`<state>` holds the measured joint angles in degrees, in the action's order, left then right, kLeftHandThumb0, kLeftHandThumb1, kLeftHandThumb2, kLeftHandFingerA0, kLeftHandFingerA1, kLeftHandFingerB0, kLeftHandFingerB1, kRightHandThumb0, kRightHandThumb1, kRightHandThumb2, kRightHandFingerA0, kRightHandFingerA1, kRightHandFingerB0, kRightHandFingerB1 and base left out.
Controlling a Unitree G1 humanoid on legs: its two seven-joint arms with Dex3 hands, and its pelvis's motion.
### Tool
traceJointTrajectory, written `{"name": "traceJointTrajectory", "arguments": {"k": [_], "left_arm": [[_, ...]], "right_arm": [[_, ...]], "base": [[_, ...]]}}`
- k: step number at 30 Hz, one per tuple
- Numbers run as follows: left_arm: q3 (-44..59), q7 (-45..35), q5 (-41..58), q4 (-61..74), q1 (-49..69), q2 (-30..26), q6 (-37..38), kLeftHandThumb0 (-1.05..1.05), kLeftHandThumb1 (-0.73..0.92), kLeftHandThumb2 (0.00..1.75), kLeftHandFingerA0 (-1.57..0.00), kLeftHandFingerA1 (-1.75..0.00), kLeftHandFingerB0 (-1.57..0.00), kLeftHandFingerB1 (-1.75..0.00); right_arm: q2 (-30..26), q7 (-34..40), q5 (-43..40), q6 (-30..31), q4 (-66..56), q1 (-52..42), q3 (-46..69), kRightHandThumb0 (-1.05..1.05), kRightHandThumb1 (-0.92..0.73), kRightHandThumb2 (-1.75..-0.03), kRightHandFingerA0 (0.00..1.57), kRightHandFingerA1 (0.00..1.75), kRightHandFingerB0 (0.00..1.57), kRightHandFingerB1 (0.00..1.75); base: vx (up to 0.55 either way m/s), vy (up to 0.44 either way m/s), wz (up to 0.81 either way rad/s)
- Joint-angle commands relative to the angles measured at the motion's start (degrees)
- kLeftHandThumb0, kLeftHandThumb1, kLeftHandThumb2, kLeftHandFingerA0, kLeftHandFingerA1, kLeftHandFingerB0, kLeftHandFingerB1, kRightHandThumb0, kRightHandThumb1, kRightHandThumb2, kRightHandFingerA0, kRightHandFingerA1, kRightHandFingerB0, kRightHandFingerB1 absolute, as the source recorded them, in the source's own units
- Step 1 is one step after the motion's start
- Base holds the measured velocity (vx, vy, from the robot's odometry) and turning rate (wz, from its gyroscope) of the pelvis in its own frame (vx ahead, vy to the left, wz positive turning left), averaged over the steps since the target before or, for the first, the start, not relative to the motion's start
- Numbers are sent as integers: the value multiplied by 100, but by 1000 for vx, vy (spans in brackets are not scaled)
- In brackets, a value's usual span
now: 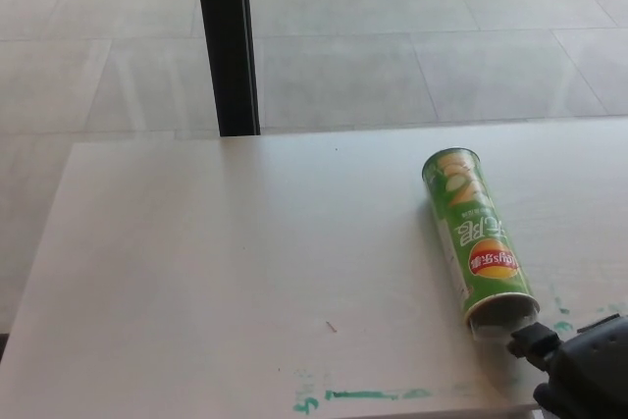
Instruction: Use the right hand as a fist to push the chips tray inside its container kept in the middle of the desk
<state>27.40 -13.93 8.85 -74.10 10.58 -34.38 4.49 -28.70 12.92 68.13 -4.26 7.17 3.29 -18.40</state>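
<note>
1. Across the pale desk [216, 272], the biggest thing before me, little else lies but some green smears near my edge and a dark post on the floor beyond

2. Right of the middle lies the green chips container [477, 239], on its side, its long axis running from the closed far end toward me and slightly rightward, open mouth nearest me

3. At that mouth the clear chips tray [494, 326] shows only as a thin lip; I judge it almost wholly inside, with a last nudge perhaps left

4. My right hand [579, 375] sits at the lower right corner, just beyond the mouth on the near side, its leading knuckle touching or just beside the lip. It looks bunched together as a fist, holding nothing. The container lies up and to the left of it, so any push must run along the axis, away from me

5. My left hand is not in view, so the right is the nearer one
</note>
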Motion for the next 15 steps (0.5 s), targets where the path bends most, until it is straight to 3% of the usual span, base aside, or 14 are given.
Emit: {"name": "traceJointTrajectory", "arguments": {"k": [1, 2, 3, 4, 5, 9, 10, 11, 12, 13, 14, 15], "left_arm": [[49, 18, 99, 3, 23, -96, 60, -84, 92, 68, -51, -55, -33, -45], [-4, 20, 46, 5, 32, -107, 83, -81, 74, 112, -44, -61, -29, -55], [-49, 74, 4, 14, 23, -112, 91, -85, 92, 72, -53, -55, -32, -44], [-54, 81, 6, 13, 15, -114, 86, -84, 92, 70, -51, -54, -33, -45], [-39, 53, 32, 9, 15, -114, 86, -85, 92, 69, -54, -56, -33, -45], [10, 11, 104, 6, 19, -106, 78, -83, 92, 68, -53, -55, -34, -45], [10, -15, 109, 0, 32, -101, 64, -83, 92, 68, -51, -55, -33, -45], [-29, 25, 62, -12, 31, -101, 82, -83, 92, 72, -51, -54, -35, -46], [-57, 88, 26, -34, 17, -102, 78, -84, 92, 70, -51, -54, -36, -46], [-30, 78, 63, -41, 11, -97, 70, -84, 92, 68, -52, -56, -35, -46], [-14, 55, 85, -41, 15, -93, 83, -87, 92, 69, -53, -60, -32, -45], [-27, 41, 74, -32, 23, -100, 91, -87, 92, 69, -53, -60, -32, -45]], "right_arm": [[90, -64, -31, 291, 279, 198, -160, -59, -85, -65, 92, 134, 48, 47], [89, -89, -37, 301, 326, 240, -188, -59, -85, -65, 92, 132, 47, 47], [109, -86, -17, 375, 363, 275, -218, -59, -84, -66, 92, 133, 47, 46], [120, 2, -31, 370, 430, 306, -236, -58, -81, -66, 94, 133, 49, 47], [135, 89, -57, 349, 511, 345, -254, -60, -68, -106, 100, 119, 41, 59], [163, 123, -65, 433, 585, 407, -325, -60, -68, -106, 100, 118, 42, 59], [157, 100, 127, 600, 566, 418, -401, -61, -84, -65, 94, 132, 49, 45], [167, 51, 83, 596, 603, 454, -418, -58, -83, -66, 88, 130, 46, 47], [179, -29, -58, 539, 690, 529, -430, -55, -67, -107, 93, 113, 34, 56], [175, 47, -73, 528, 735, 550, -442, -59, -80, -66, 92, 134, 47, 47], [163, 161, -96, 487, 794, 578, -444, -60, -67, -104, 100, 120, 41, 59], [143, 161, -150, 437, 814, 600, -435, -60, -67, -104, 100, 120, 41, 59]], "base": [[0, 0, 0], [0, 0, 0], [0, 0, 0], [0, 0, 0], [0, 0, 0], [0, 0, 0], [0, 0, 0], [0, 0, 0], [0, 0, 0], [0, 0, 0], [0, 0, 0], [0, 0, 0]]}}
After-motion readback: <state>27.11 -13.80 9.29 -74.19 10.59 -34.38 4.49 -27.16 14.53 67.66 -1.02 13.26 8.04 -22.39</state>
